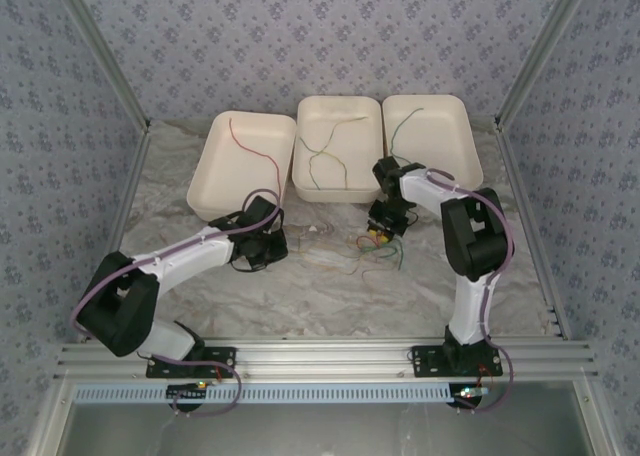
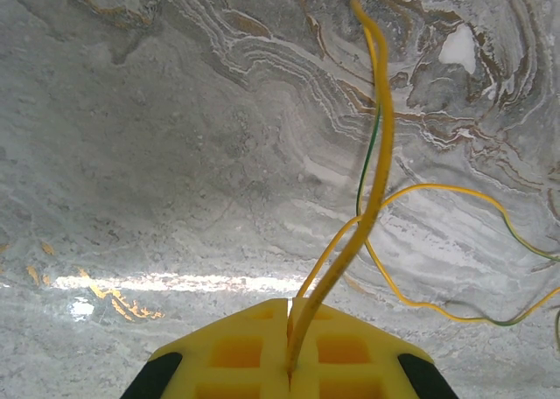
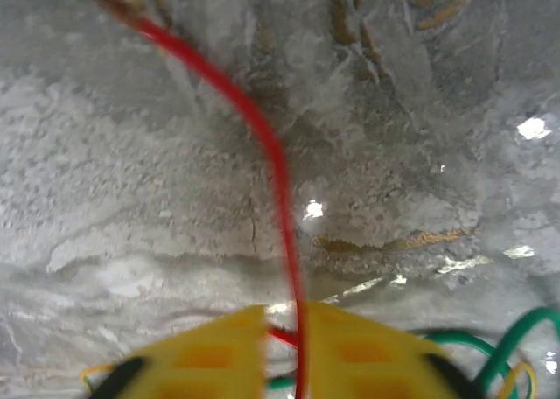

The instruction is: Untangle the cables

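Left pincer [image 2: 291, 364]: closed and clamped on a yellow cable [image 2: 378, 154]. In the left wrist view the cable leaves the seam between my yellow pads and runs up toward 12 o'clock. A thinner yellow loop and a green thread lie on the table [image 2: 157, 180] toward 3 o'clock.

Right pincer [image 3: 284, 355]: closing on a red cable [image 3: 271, 154]. In the right wrist view it rises from between the pads and bends toward 11 o'clock, its far end blurred. A green cable [image 3: 516, 333] curls at 4 o'clock, just beside my right pad.

Top view: the tangle [image 1: 380, 248] lies on the marbled surface under my right pincer, at 3 o'clock from my left pincer. Red, yellow and green strands spread out from it.

Three white trays stand in a row along the 12 o'clock edge, touching or nearly so.
- Left tray [image 1: 215, 176]: one red strand [image 1: 255, 148].
- Middle tray [image 1: 355, 176]: olive strands [image 1: 325, 156].
- Right tray [image 1: 450, 146]: one green strand [image 1: 405, 121].

I cannot tell how many cables are in the tangle.
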